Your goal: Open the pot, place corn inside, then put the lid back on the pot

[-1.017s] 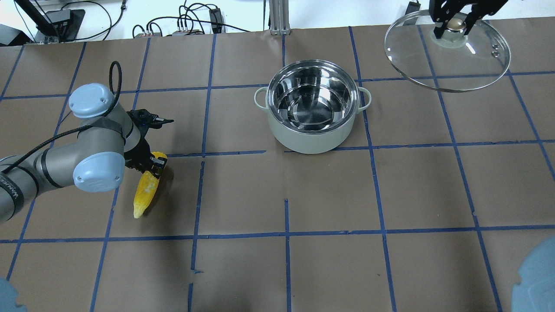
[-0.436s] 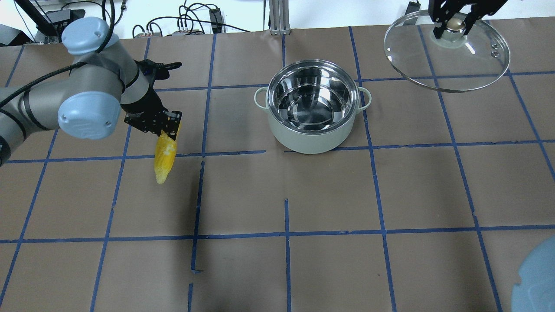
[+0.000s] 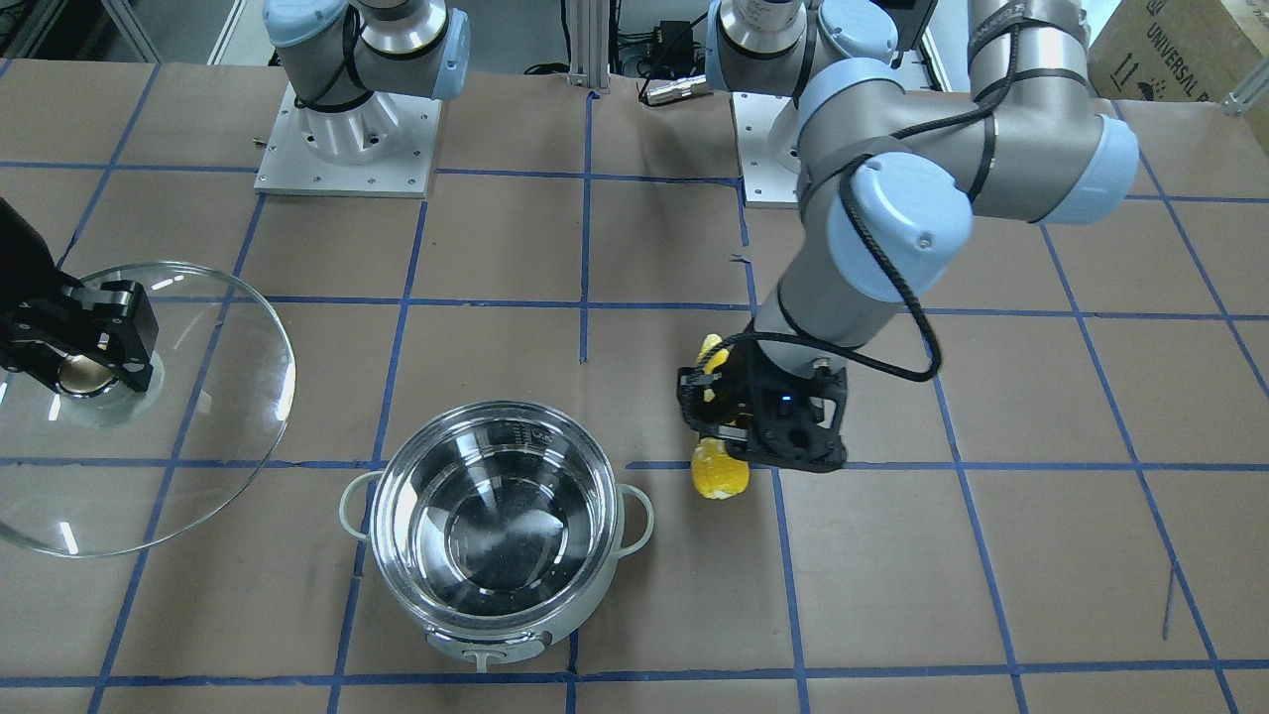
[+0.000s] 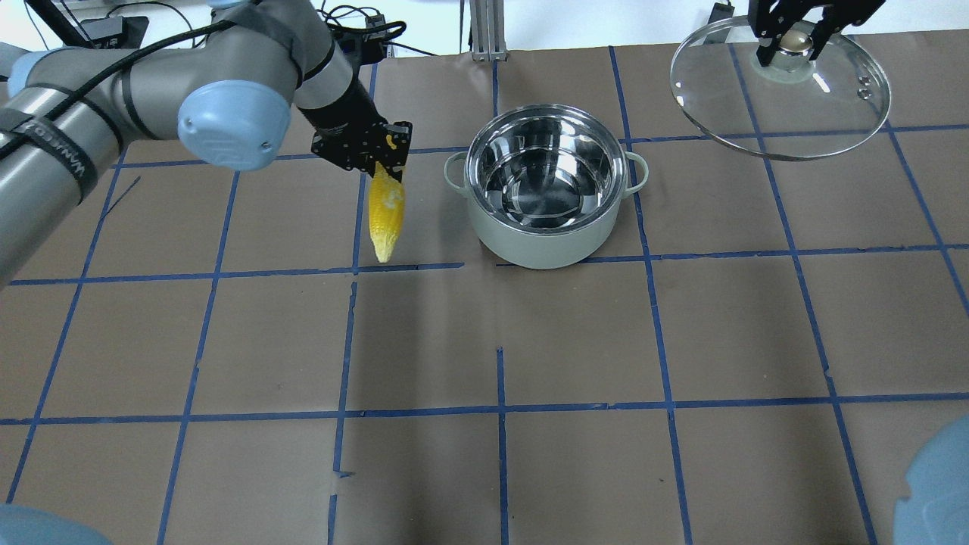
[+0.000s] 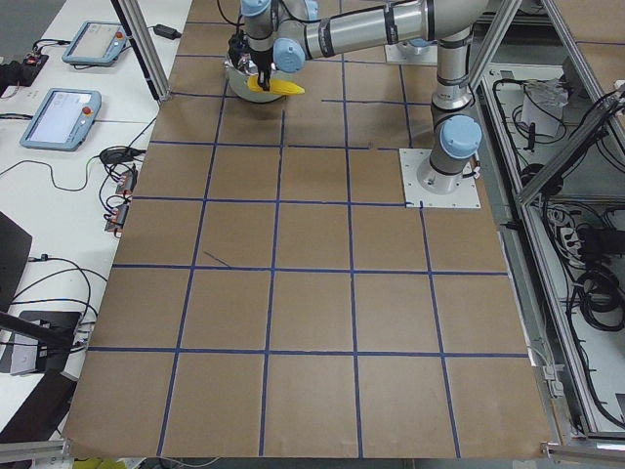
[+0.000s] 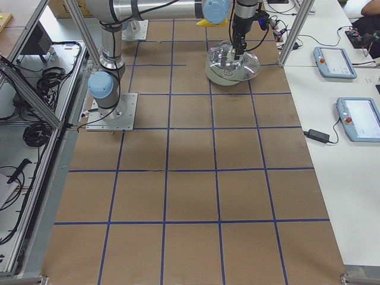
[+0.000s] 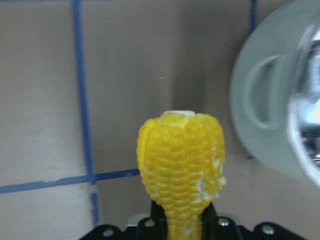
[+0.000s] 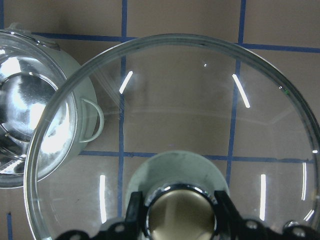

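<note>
Nearest me, my left end effector (image 4: 387,147) is clenched on the upper part of the corn (image 4: 385,216). The cob hangs below it, pointed end lowest, and appears to be clear of the counter (image 4: 606,341). It sits just beside the pot's left loop handle. I judge I carry it this high so it can pass over the rim rather than knock the wall. Next, the pot (image 4: 545,231) stands open and empty, its shiny inside ready for the cob. Farthest off, my right end effector (image 4: 792,39) is grasping the lid (image 4: 802,121) by its knob. The lid is held raised, well to the pot's right, so the mouth is free and the lid is ready to go back on.
</note>
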